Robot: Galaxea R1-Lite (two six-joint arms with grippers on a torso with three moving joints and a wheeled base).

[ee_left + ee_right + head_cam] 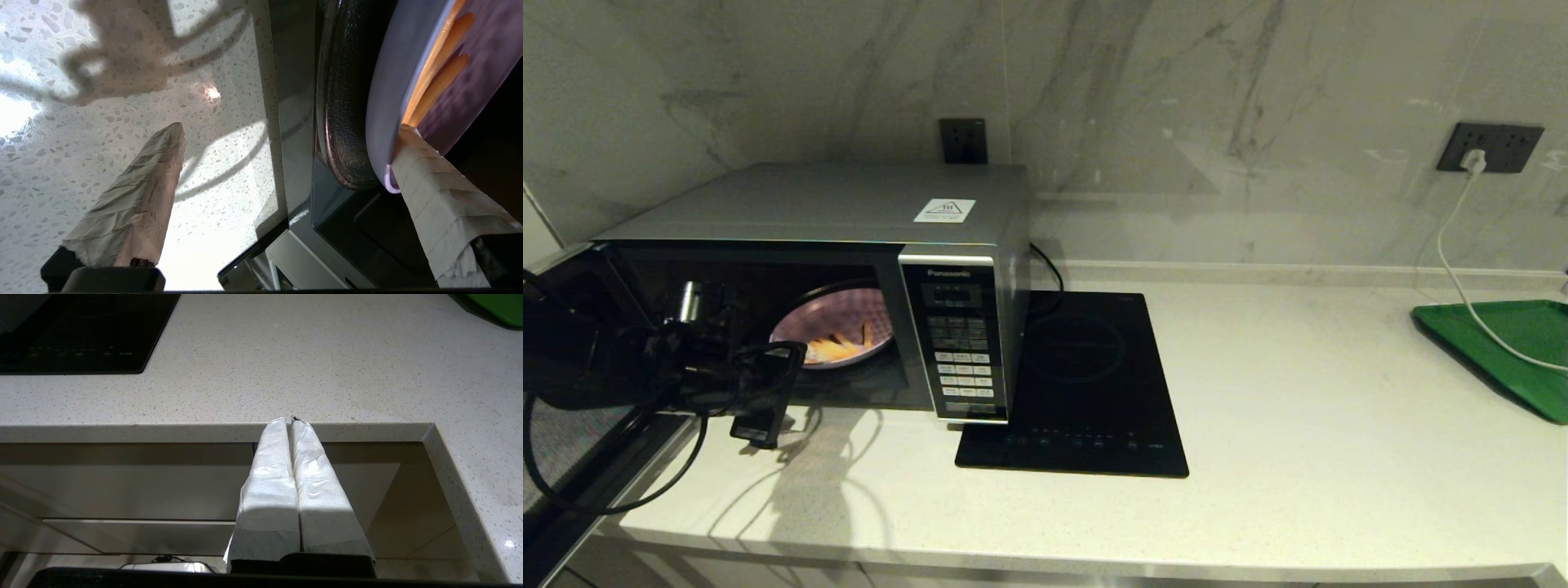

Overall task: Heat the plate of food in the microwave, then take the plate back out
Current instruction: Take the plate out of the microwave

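The microwave (849,204) stands at the back left of the counter with its door (572,465) swung open to the left. Inside, the lilac plate of food (829,331) rests on the turntable (347,106), with orange fries (437,77) on it. My left gripper (776,388) is at the mouth of the oven and is open wide. One taped finger (433,192) lies over the plate's near rim (384,102). The other finger (139,196) hangs outside, over the counter. My right gripper (291,420) is shut and empty, parked just out past the counter's front edge.
A flat black induction hob (1086,384) lies right beside the microwave. A green tray (1503,351) sits at the far right, with a white cable (1454,269) running over it from a wall socket. The open door stands left of my left arm.
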